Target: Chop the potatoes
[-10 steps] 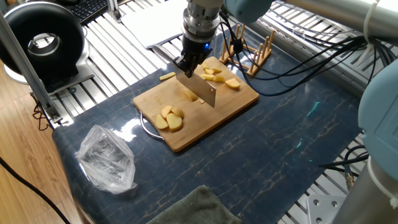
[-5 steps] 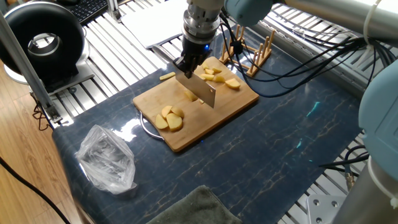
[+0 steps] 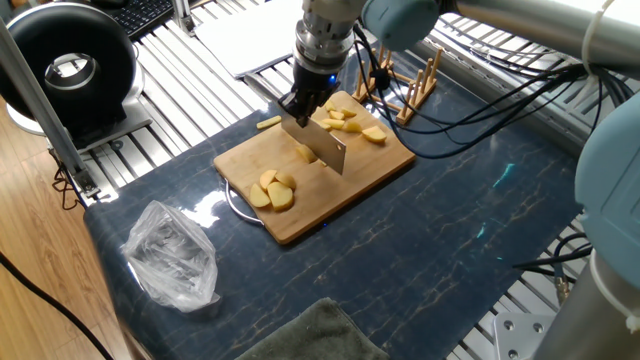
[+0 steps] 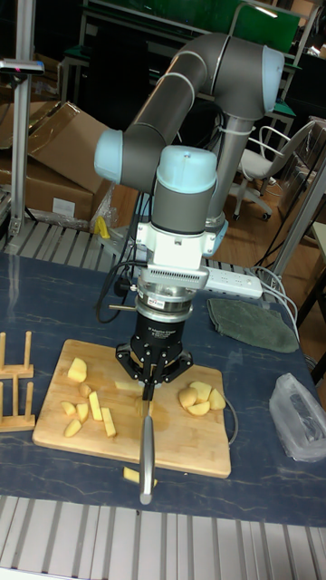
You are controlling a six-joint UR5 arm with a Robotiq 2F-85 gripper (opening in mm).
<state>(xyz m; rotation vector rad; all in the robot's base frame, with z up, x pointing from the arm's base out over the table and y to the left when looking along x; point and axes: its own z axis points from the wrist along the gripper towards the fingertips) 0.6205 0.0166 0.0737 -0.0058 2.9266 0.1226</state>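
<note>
Centrally, claw (image 3: 305, 103) gripping knife (image 3: 322, 146), potatoes (image 3: 272, 190) on board (image 3: 385, 158)

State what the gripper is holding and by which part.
The gripper holds a knife by the top of its blade, the flat blade hanging over the bamboo board.

Bright overhead light is washing the fixed view, glare gleaming off the dark tabletop (image 3: 455, 235); the tall view is looking dimmer and softer.
</note>
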